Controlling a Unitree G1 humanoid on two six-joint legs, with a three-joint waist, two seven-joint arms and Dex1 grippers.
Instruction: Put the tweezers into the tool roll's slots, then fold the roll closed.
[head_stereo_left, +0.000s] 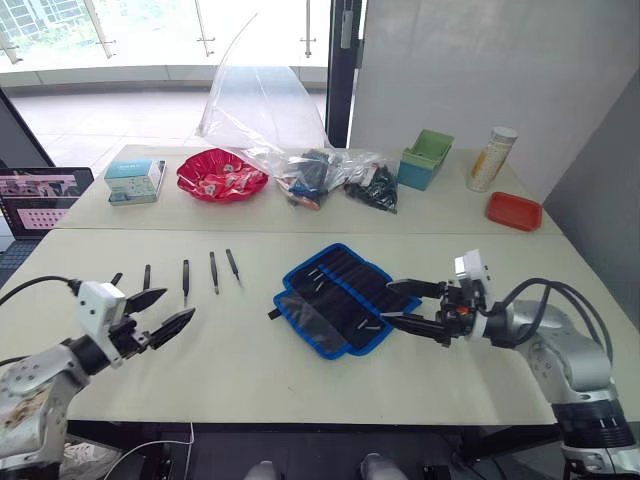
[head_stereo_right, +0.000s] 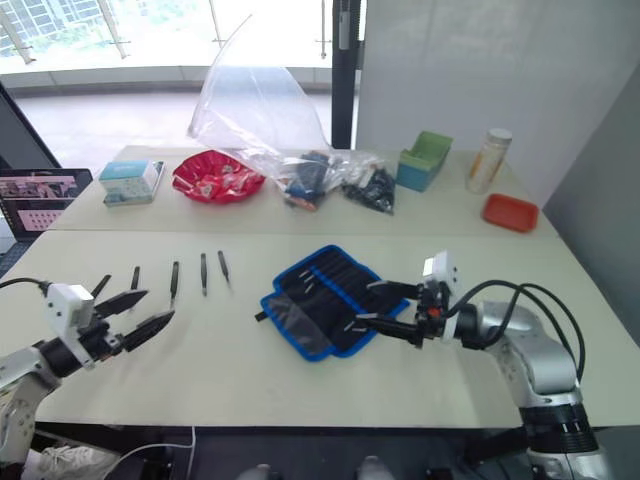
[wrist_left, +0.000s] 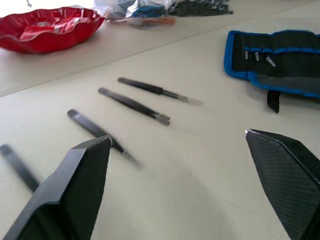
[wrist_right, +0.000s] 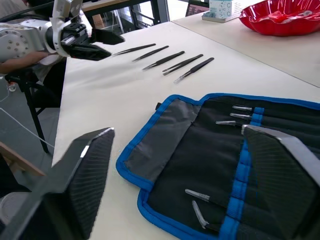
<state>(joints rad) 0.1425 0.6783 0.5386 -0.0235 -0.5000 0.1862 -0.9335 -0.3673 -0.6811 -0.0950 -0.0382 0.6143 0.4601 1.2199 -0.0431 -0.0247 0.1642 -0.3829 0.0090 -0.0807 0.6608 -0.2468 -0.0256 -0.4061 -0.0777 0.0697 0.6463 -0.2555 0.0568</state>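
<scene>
Starting the pick: tool roll (head_stereo_left: 335, 298) lies unfolded mid-table, five tweezers (head_stereo_left: 186, 276) in a row at its 9 o'clock, other tools already slotted. Left gripper (head_stereo_left: 165, 312) hovers just beside them, right gripper (head_stereo_left: 407, 304) over the roll's edge, both spread and empty. You'd lower left onto the nearest one.

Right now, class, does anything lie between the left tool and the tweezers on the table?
Nothing visible does. The left tool hangs open right beside the row of tweezers, with only bare table between them. The tool roll lies open farther off, by the right tool.
</scene>
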